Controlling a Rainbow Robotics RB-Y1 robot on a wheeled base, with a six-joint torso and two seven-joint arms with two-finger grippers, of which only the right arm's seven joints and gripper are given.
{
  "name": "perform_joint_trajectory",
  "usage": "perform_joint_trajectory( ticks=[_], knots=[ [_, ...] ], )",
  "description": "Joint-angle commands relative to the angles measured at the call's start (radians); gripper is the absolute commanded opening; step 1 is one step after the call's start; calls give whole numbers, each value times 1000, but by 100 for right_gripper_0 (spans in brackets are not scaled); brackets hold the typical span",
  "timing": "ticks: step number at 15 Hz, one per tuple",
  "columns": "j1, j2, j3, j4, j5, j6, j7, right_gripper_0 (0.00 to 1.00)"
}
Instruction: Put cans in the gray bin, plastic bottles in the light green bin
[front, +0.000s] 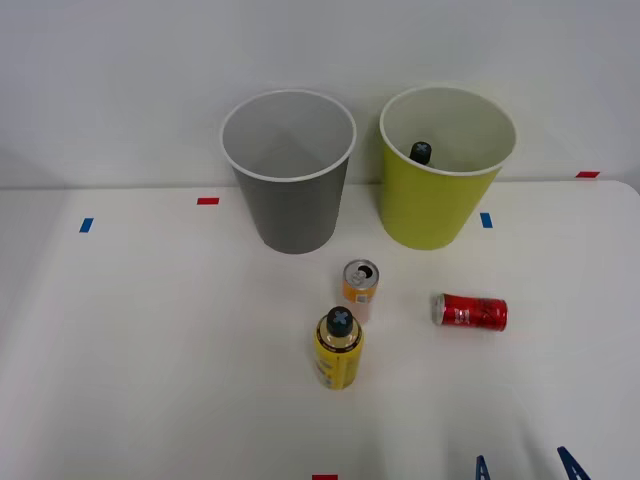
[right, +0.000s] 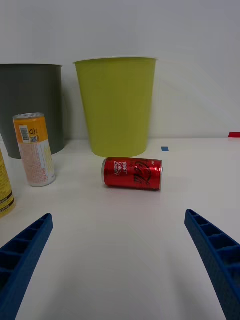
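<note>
Before the yellow-green round plastic bin (right: 116, 104) | red metal drink can (right: 132, 173) lies on its side, apart; orange upright can (front: 360, 285) and yellow black-capped bottle (front: 338, 349) nearer gray round bin (front: 289, 168) | right gripper (right: 120, 260) spread wide, empty, apparently lined up on red can | black cap (front: 420, 152) inside yellow-green bin

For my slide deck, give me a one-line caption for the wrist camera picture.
Open right claw faces a red can lying on its side before the light green bin.
</note>
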Motion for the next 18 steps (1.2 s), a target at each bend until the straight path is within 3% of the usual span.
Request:
perform_joint_trajectory(
  ticks=[1,18],
  knots=[
    [0,0,0,0,0,0,0,91],
    [0,0,0,0,0,0,0,91]
  ],
)
